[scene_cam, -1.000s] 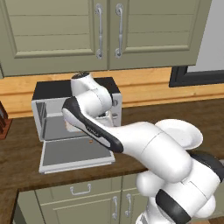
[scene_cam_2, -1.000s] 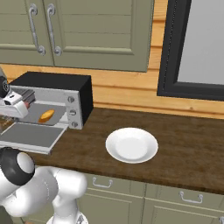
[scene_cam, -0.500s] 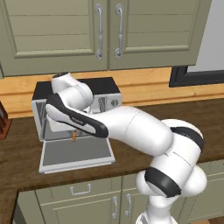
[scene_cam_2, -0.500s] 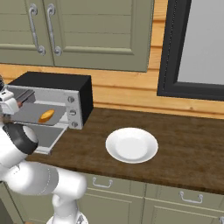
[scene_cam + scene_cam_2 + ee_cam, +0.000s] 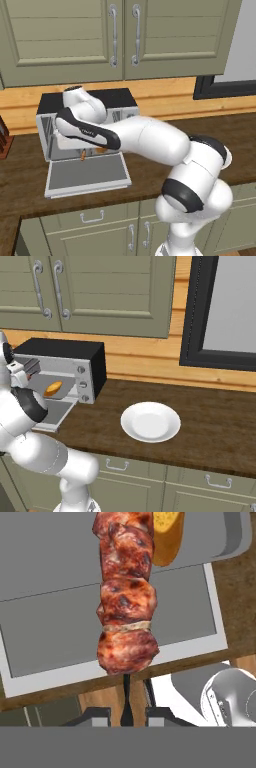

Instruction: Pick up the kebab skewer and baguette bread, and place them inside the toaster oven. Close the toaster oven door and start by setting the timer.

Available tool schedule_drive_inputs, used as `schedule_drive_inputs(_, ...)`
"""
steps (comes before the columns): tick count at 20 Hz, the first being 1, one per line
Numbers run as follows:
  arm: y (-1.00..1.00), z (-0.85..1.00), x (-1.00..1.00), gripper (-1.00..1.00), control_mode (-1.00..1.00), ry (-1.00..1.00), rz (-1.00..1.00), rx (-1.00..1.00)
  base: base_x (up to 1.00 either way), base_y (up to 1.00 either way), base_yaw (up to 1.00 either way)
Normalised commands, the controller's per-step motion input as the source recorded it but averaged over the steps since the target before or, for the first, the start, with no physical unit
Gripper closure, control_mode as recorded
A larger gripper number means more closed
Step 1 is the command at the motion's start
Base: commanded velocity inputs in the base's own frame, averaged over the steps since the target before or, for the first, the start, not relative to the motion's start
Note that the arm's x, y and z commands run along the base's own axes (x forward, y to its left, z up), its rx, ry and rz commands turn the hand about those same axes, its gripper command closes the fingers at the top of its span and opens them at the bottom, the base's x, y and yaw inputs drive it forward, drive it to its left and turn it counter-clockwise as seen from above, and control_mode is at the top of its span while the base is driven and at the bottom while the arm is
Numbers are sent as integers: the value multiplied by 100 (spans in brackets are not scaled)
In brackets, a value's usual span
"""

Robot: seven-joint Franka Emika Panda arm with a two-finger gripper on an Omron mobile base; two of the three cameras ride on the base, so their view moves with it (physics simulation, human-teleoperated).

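The end effector (image 5: 127, 711) is clenched on the thin stick of the kebab skewer (image 5: 126, 594), whose browned red chunks run up the middle of the hand view, away from the fingertips. The skewer hangs over the toaster oven door (image 5: 55, 629), which lies folded down flat in front of the toaster oven (image 5: 75, 358), its grey glass facing up. In the left base view the arm reaches across the oven's open mouth, and a small reddish tip of the skewer (image 5: 83, 155) shows just under the wrist, above the inner edge of the lowered door (image 5: 87, 174). The baguette bread (image 5: 53, 388) lies inside the oven on the grey interior floor; in the hand view its golden end (image 5: 167, 537) sits just beside the far chunks of the skewer, and whether the two touch cannot be told. The oven's knobs (image 5: 80, 384) stand in a column on its right front. On the dark wooden table (image 5: 215, 426), well apart from the oven to its right, sits a white plate (image 5: 150, 422). Green cabinet doors (image 5: 115, 35) hang above.
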Motion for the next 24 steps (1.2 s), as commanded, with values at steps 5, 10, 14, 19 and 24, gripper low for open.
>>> schedule_drive_inputs(5,0,-33,28,100,-100,-1,0,4,0,0,0)
schedule_drive_inputs(10,0,-18,42,100,-100,-2,1,1,0,0,0)
schedule_drive_inputs(14,0,0,42,100,-100,-3,2,0,0,0,0)
schedule_drive_inputs(19,9,-2,36,100,-100,-1,0,0,0,0,0)
schedule_drive_inputs(24,35,-30,17,100,-100,0,0,0,0,0,0)
